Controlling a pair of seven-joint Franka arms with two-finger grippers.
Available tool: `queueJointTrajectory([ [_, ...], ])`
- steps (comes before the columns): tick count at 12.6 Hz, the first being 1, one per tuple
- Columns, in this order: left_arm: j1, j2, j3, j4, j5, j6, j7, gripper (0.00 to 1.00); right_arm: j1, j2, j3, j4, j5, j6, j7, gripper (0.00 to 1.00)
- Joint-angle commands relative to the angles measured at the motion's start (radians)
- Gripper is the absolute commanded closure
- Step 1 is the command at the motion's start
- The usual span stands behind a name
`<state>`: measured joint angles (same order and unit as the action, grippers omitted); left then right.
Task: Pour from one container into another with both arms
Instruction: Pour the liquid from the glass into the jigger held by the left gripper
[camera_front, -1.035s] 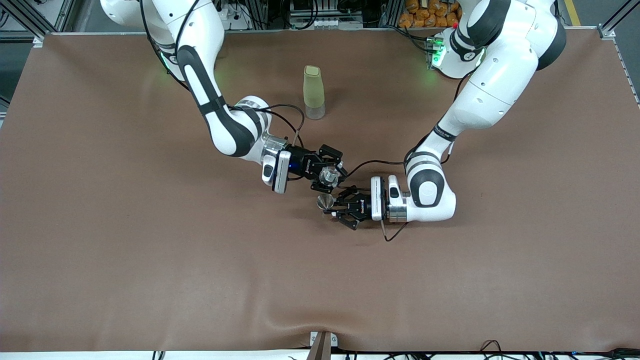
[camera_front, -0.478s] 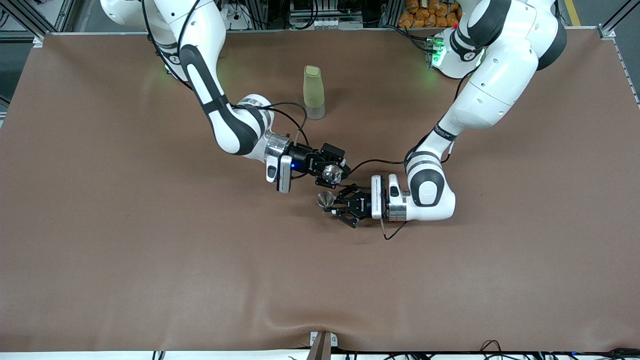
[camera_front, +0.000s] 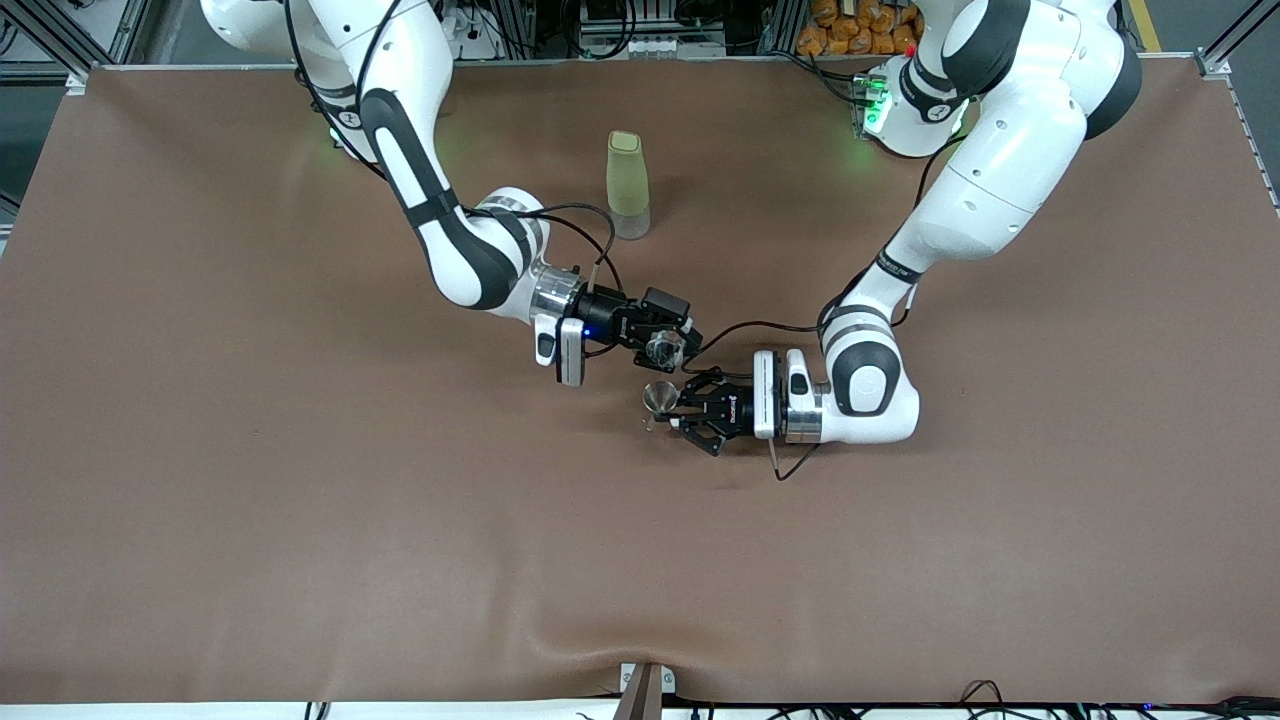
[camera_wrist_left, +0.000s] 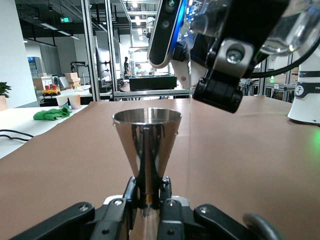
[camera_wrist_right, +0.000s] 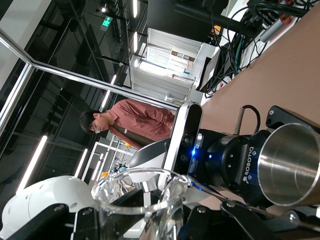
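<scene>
My right gripper (camera_front: 668, 345) is up over the middle of the tabletop (camera_front: 200, 450), its jaws closed on the clear glass cup (camera_front: 661, 348). The cup sits between the jaws, gripped by its sides, and is tipped over so that its mouth leans toward my other hand. In the right wrist view the cup's rim (camera_wrist_right: 139, 189) shows close up, with the steel jigger's open mouth (camera_wrist_right: 289, 164) just beside it.

My left gripper (camera_front: 682, 408) hangs low over the tabletop, just beside my right one and nearer the front camera. Its jaws are pinched shut on the steel jigger (camera_front: 658, 398). In the left wrist view the jigger (camera_wrist_left: 146, 150) stands upright, its narrow waist caught between my two fingertips (camera_wrist_left: 131, 192) and its upper cone clear above them. The tipped cup (camera_wrist_left: 295, 30) hangs above the jigger and off to one side; a thin clear stream (camera_wrist_left: 190, 115) falls from it past the jigger's rim.

A tall olive-green bottle (camera_front: 627, 184) stands upright on the tabletop, farther from the front camera than both grippers and well apart from them.
</scene>
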<state>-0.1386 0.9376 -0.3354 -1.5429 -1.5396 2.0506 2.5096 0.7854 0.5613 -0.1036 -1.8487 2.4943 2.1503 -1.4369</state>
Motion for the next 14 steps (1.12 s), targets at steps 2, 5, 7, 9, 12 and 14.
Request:
queueJointTrajectory([
  [2, 0.01, -0.04, -0.001, -0.046, -0.023, -0.013, 0.023, 1.0, 0.003, 0.0, 0.002, 0.016, 0.026, 0.014, 0.067, 1.0],
  [5, 0.001, -0.039, -0.001, -0.051, -0.025, -0.013, 0.024, 1.0, -0.005, 0.002, 0.002, 0.029, 0.026, 0.014, 0.076, 1.0],
  [7, -0.001, -0.04, -0.002, -0.06, -0.025, -0.013, 0.024, 1.0, -0.006, 0.002, 0.002, 0.032, 0.026, 0.014, 0.118, 1.0],
  [9, 0.002, -0.04, -0.002, -0.063, -0.023, -0.013, 0.026, 1.0, -0.008, 0.003, 0.002, 0.032, 0.026, 0.014, 0.119, 1.0],
  [12, 0.005, -0.042, -0.002, -0.063, -0.023, -0.013, 0.025, 1.0, -0.008, 0.005, 0.002, 0.032, 0.026, 0.014, 0.179, 1.0],
  [14, 0.007, -0.042, -0.002, -0.063, -0.023, -0.013, 0.025, 1.0, -0.008, 0.005, 0.002, 0.031, 0.028, 0.013, 0.216, 1.0],
])
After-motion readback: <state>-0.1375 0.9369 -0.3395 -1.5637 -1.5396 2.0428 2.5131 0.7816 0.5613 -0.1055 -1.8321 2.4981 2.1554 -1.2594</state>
